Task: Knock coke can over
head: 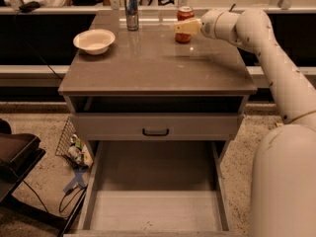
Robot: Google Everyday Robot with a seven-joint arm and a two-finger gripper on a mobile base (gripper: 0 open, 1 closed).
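The coke can is red with a silver top and stands upright at the far right of the grey table top. My gripper reaches in from the right on the white arm. It sits in front of the can's middle, at or against it, and hides part of the can's body.
A taller blue-and-silver can stands at the back left of the table. A white bowl sits on the left side. Below, the bottom drawer is pulled out. A wire basket and a black chair are on the floor at left.
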